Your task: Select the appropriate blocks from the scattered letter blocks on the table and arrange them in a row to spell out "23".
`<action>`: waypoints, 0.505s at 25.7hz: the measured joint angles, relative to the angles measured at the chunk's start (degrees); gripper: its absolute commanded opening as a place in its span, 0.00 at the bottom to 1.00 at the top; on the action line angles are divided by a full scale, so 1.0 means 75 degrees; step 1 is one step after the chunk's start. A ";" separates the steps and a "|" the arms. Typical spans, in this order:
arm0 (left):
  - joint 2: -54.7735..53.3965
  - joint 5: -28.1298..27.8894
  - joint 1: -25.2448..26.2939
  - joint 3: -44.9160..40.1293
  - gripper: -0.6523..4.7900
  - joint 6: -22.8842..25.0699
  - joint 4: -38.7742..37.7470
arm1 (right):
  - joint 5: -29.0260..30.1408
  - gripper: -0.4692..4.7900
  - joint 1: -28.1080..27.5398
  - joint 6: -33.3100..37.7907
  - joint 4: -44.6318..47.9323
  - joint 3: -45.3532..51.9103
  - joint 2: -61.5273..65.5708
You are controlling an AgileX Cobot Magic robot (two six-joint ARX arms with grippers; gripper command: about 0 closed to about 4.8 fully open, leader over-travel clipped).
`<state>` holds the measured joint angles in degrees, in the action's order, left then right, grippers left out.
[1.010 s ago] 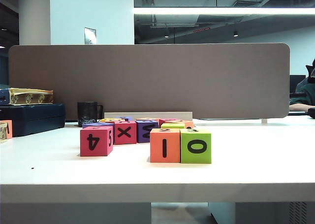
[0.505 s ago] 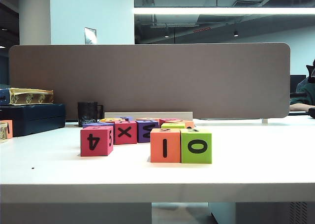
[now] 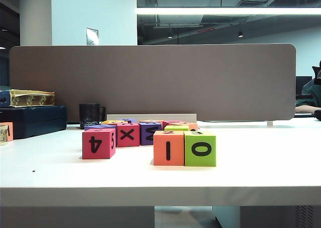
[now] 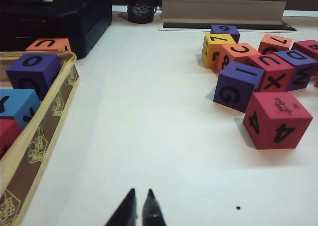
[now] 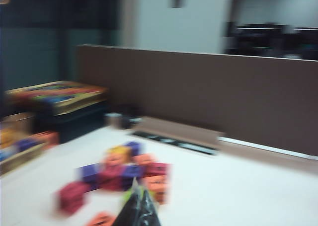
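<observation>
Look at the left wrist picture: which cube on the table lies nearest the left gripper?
The pink cube marked 4. It sits apart at the near end of the cluster, closer to the shut left gripper than the purple G cube behind it.

The left gripper [image 4: 138,206] hung low over the surface [image 4: 149,136], its dark fingers [image 4: 151,208] pressed together, holding nothing. The right gripper [image 5: 138,206] showed blurred, its fingers likewise closed and empty.
</observation>
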<state>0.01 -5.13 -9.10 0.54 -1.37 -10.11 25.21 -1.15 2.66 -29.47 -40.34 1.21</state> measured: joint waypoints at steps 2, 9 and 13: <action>0.0000 0.0000 0.0000 0.0000 0.16 0.0000 0.0000 | -0.0959 0.09 0.0000 -0.0003 0.0189 0.0338 0.0000; 0.0003 0.0000 0.0000 0.0000 0.16 0.0000 0.0000 | -0.1483 0.09 0.0000 0.0079 0.0968 0.2361 -0.0003; 0.0000 0.0000 0.0000 0.0000 0.16 0.0000 0.0000 | -0.1542 0.09 0.0000 0.0090 0.1512 0.3092 -0.0012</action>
<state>0.01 -5.13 -9.10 0.54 -1.37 -10.11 13.65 -1.15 3.33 -18.13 -17.15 1.13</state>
